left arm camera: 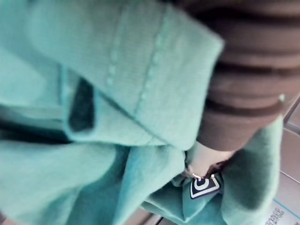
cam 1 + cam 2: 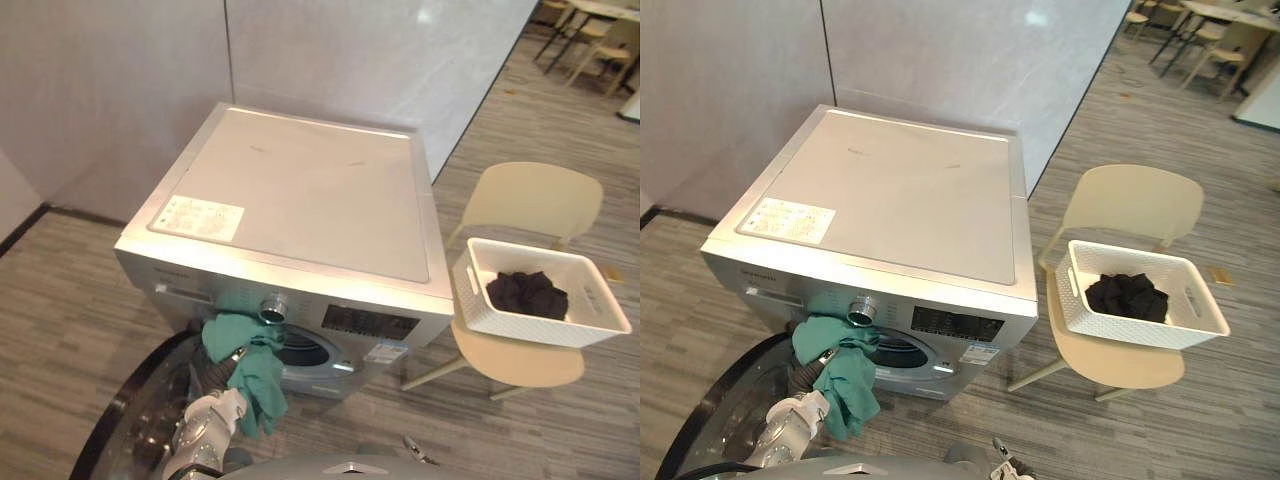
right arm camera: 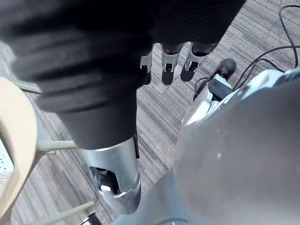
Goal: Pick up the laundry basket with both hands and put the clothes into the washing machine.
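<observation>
In the left eye view a silver washing machine (image 2: 300,190) stands in the middle, and its round door (image 2: 120,410) is open at the lower left. At the hole in the machine's front, low and left of the middle, the left hand (image 2: 222,368) is up against a green cloth (image 2: 250,365) that drapes over it. On the right side a white basket (image 2: 520,320) sits on the seat of a pale chair (image 2: 535,200), and dark clothes (image 2: 527,294) lie inside the basket. The right eye view shows the same things, with the basket and chair on the right, apart from the machine. In the left wrist view the green cloth spreads over the left and bottom, and the hand's dark cover is at the upper right. The fingers are buried in the cloth, so I cannot tell if they grip it. In the right wrist view the right hand (image 3: 108,93) is at the top and left, above the grey floor (image 3: 154,117). Its fingers (image 3: 168,56) hang loose and hold nothing. A bit of the pale chair shows at the left edge.
</observation>
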Robot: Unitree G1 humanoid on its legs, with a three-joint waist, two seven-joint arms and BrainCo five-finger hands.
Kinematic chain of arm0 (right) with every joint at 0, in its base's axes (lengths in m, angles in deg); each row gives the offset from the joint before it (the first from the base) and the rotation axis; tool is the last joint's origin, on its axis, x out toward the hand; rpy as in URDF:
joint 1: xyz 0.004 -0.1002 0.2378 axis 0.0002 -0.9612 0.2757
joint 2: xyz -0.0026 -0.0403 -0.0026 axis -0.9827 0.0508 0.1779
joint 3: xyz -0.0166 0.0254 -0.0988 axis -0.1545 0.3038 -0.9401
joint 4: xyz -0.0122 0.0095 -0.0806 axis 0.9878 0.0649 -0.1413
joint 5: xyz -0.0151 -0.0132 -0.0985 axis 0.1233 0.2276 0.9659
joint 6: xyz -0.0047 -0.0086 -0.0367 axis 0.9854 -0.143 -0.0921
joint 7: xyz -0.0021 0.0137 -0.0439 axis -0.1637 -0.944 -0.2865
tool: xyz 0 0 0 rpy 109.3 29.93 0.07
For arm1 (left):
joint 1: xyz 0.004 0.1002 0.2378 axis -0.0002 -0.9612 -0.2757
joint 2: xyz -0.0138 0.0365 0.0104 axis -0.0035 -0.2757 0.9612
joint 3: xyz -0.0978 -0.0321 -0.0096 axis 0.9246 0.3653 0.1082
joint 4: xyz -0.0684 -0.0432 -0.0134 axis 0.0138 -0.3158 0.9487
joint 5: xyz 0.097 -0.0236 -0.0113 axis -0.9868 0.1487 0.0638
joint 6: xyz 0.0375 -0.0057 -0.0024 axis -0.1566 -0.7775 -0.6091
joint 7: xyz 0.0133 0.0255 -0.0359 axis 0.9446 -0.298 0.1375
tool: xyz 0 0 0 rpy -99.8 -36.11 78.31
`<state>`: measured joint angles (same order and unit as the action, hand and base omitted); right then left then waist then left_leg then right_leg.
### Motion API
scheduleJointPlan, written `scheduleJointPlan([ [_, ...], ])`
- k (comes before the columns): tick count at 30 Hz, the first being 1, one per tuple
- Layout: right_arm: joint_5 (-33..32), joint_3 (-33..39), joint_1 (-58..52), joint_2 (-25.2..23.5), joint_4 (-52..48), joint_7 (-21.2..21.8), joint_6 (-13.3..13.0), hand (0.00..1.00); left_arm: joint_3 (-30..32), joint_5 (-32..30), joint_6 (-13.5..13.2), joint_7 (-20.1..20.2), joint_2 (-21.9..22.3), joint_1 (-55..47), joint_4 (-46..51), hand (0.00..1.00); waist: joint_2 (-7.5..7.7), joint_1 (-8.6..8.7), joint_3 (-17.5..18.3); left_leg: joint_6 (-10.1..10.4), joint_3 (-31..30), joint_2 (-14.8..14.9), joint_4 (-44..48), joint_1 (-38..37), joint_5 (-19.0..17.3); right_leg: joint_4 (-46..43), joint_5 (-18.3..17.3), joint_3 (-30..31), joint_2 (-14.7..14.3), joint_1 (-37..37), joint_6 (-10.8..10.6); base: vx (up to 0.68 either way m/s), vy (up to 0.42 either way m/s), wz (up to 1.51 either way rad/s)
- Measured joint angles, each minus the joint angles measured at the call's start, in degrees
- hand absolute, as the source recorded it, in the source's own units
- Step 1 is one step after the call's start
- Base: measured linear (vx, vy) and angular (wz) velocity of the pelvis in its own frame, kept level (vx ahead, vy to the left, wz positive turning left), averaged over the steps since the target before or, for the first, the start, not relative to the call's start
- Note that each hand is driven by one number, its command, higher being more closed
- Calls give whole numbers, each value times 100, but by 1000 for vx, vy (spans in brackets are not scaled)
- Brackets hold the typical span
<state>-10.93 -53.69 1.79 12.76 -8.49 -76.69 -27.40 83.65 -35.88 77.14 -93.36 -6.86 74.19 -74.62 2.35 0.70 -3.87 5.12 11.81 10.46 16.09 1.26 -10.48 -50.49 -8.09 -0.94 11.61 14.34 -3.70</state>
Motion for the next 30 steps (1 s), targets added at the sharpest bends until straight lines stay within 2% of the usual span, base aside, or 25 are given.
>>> scheduleJointPlan([
  [2, -102, -161, 9, 15, -75, 39, -88, 0, 0, 1, 0, -4, 16, -1, 31, 100, -1, -13, -92, 13, 232, 39, -65, -208, -180, -90, -488, -716, -247, 252, -81, 47, -57, -45],
  [3, -143, -231, 13, 24, -138, 64, -102, 0, 0, 5, 0, -4, 38, -1, 53, 100, -7, -13, -128, 56, 246, 54, 24, -171, -250, 67, -571, -941, -276, 265, -60, 1, -160, -25],
  [4, -189, -378, -29, 59, -263, 117, -130, 0, 1, 9, 0, -6, 104, -10, 157, 100, 4, -18, -220, 131, 247, 74, 317, -30, -418, 664, -600, -1314, -278, 188, -39, 13, -205, 1],
  [5, -236, -542, -46, 96, -363, 135, -167, 0, -13, 11, -2, -4, 210, -6, 244, 100, -33, -23, -350, 192, 178, 140, 759, 213, -621, 1180, -1038, -1486, -332, -55, 296, 33, -267, 17],
  [6, -247, -707, -77, 266, -590, 136, -208, 0, -26, 20, 1, -6, 377, 62, 318, 100, -204, -14, -603, 210, 34, 298, 1224, 541, -711, 1235, -1151, -1622, -471, -45, 464, 41, -210, 22],
  [7, -250, -745, -69, 303, -656, 136, -221, 0, -39, 23, 0, -6, 406, 71, 367, 100, -258, -12, -680, 203, 13, 320, 1319, 605, -714, 1205, -1170, -1642, -481, -25, 482, -12, -158, 30],
  [8, -329, -852, 0, 403, -869, 137, -265, 0, -176, 30, 7, 23, 397, 139, 562, 100, -377, 9, -1011, 142, -128, 336, 1684, 880, -746, 947, -1276, -1681, -464, 158, 528, -65, -114, 22],
  [9, -444, -876, 100, 431, -988, 136, -284, 0, -150, 34, 5, 18, 403, 228, 669, 100, -430, -6, -1137, 140, -177, 413, 2078, 1310, -776, 606, -1360, -1689, -448, 557, 593, -74, -116, 14],
  [10, -488, -901, 128, 454, -1067, 135, -302, 0, -94, 43, 1, 6, 411, 253, 740, 100, -420, -32, -1150, 148, -175, 468, 2260, 1550, -809, 444, -1404, -1678, -448, 792, 654, -71, -116, -13],
  [13, -591, -1013, 386, 374, -1434, 117, -355, 0, 197, 141, -87, -86, 393, 616, 883, 100, -223, -64, -1796, 61, -291, 655, 3181, 2329, -1115, -414, -1706, -1622, -426, 1500, 821, -103, -136, -13],
  [14, -627, -1016, 418, 356, -1486, 104, -371, 0, 222, 156, -110, -128, 396, 681, 882, 100, -198, -60, -1849, 43, -352, 680, 3346, 2543, -1177, -533, -1747, -1630, -429, 1681, 840, -135, -105, -7],
  [16, -690, -1002, 510, 294, -1613, -42, -453, 0, 273, 266, -176, -264, 404, 904, 826, 100, -119, -57, -2113, 77, -558, 744, 3890, 3288, -1508, -1009, -1912, -1619, -432, 2361, 799, -144, -48, -3],
  [18, -876, -950, 545, 290, -1634, -105, -497, 0, 378, 365, -183, -375, 459, 1084, 613, 100, -104, -65, -2272, 110, -665, 760, 4242, 3713, -1645, -1303, -1977, -1617, -385, 2729, 745, -102, 15, 1],
  [21, -1142, -905, 553, 296, -1722, -271, -660, 0, 853, 496, -242, -694, 495, 1534, 169, 100, -76, -64, -2454, 150, -737, 752, 4795, 4424, -1760, -1734, -1989, -1559, -261, 3403, 733, -69, 59, 0],
  [24, -1323, -841, 553, 294, -1814, -294, -764, 0, 1236, 535, -404, -968, 464, 2097, -71, 100, -50, -69, -2546, 108, -742, 748, 5192, 5011, -1847, -2014, -1979, -1481, -201, 3965, 746, -82, 42, -8],
  [30, -1590, -839, 578, 295, -1813, -309, -866, 0, 1530, 589, -520, -1360, -309, 3728, -513, 100, 56, -13, -2636, 16, -663, 916, 5728, 5871, -1985, -2230, -1728, -1257, -317, 4901, 721, -102, 24, -32],
])
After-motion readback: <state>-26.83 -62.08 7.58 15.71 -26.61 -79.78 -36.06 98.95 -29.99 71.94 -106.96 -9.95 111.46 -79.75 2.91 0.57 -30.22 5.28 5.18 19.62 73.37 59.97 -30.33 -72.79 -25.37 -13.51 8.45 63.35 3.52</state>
